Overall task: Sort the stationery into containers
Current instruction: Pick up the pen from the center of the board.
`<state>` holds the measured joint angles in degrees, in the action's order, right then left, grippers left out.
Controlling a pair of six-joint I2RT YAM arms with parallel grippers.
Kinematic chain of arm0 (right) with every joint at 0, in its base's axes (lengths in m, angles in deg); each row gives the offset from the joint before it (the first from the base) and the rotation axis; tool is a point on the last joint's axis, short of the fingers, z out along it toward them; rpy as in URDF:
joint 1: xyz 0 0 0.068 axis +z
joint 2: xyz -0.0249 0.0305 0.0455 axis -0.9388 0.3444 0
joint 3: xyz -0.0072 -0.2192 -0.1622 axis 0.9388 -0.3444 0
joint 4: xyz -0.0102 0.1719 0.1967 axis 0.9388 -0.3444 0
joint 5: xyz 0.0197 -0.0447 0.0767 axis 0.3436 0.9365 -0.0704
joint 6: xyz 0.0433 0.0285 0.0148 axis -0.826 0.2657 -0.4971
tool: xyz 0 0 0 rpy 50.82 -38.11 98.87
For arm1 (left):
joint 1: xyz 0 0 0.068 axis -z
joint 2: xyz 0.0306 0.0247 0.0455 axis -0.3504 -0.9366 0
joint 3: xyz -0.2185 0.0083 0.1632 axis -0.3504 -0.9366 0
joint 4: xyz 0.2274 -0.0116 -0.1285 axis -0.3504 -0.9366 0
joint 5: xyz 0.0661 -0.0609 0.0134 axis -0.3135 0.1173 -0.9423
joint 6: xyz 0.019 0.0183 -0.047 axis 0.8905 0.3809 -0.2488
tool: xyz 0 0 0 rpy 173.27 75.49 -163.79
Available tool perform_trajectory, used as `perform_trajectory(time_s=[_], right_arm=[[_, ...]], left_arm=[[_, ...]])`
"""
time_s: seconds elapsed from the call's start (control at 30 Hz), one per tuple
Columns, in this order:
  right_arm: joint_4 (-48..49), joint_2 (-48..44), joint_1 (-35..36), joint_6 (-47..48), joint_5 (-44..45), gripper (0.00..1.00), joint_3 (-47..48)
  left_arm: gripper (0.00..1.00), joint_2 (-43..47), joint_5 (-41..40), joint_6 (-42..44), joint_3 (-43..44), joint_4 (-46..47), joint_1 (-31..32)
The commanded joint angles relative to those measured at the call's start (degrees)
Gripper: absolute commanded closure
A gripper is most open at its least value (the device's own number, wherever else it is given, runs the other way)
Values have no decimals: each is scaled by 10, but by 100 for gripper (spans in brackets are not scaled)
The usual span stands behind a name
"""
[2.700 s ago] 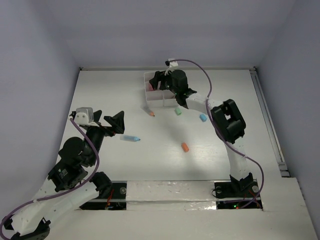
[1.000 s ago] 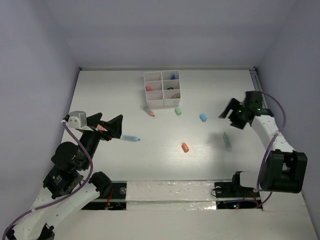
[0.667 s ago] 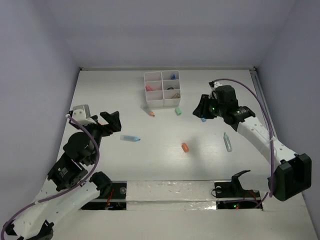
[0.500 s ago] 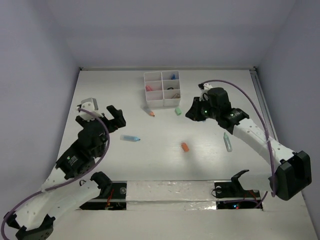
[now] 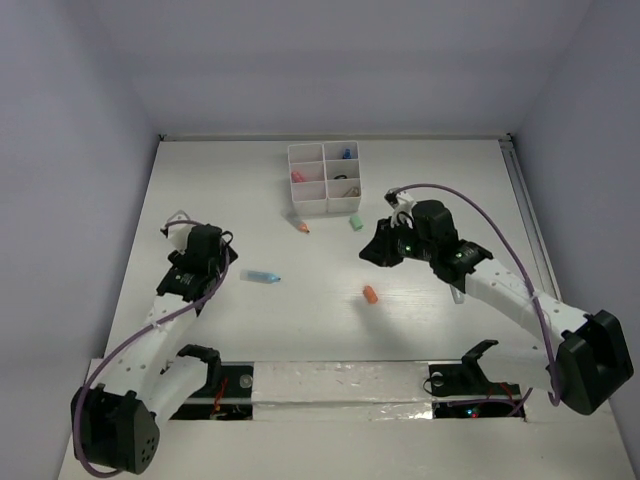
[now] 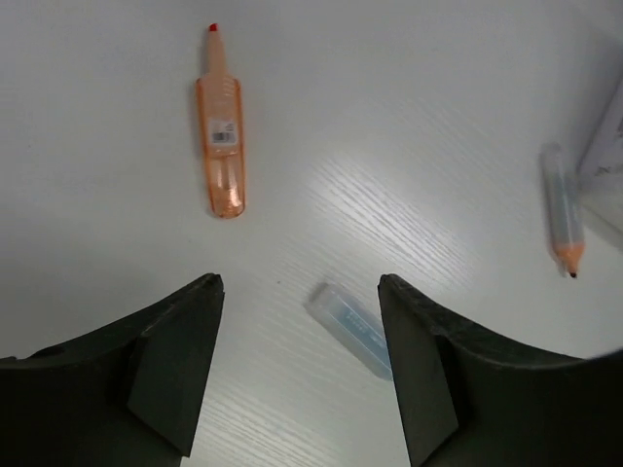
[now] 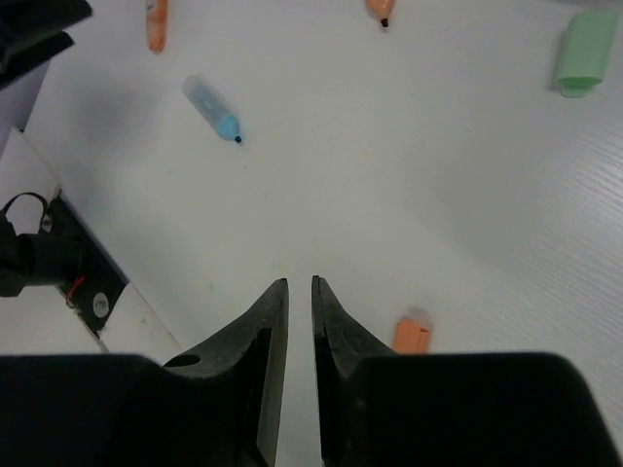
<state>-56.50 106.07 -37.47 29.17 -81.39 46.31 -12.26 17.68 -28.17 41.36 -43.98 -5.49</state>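
My right gripper (image 5: 371,254) hangs between 1 small pale-green eraser block (image 5: 355,223) and 1 small orange eraser block (image 5: 370,295).

This is a robotics lab test cell. A bare white table (image 5: 300,325) is boxed in on three sides by plain pale walls (image 5: 340,60). Two robot arms, the left arm (image 5: 140,345) and the right arm (image 5: 515,305), are mounted at its taped near edge (image 5: 340,380), and purple cables (image 5: 445,187) loop off them.
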Motion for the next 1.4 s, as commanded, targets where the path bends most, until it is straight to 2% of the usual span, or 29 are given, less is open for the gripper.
perform_trajectory(time_s=[0.0, 0.1, 0.37, 0.53, 0.67, 0.8, 1.03, 1.37], right_arm=[[60, -27, 19, -4, -41, 78, -17], [68, -35, 30, -9, -49, 77, -26], [56, -54, 53, -3, -36, 76, -24], [57, -41, 66, -4, -38, 75, -21], [55, -31, 71, 1, -39, 75, -19], [56, -21, 76, 2, -40, 75, -15], [49, -17, 76, 6, -38, 74, -11], [39, -39, 76, 12, -15, 73, -11]], left_arm=[[44, 10, 31, -48, -33, 68, -58], [48, -13, 26, -47, -42, 124, -103], [57, -173, 20, -7, -9, 225, -176], [59, -292, 29, 9, 42, 248, -201], [61, -320, 23, 18, 63, 270, -207], [62, -350, 30, 33, 87, 270, -207], [72, -392, 19, 39, 125, 230, -212], [73, -426, 25, 45, 138, 170, -212]])
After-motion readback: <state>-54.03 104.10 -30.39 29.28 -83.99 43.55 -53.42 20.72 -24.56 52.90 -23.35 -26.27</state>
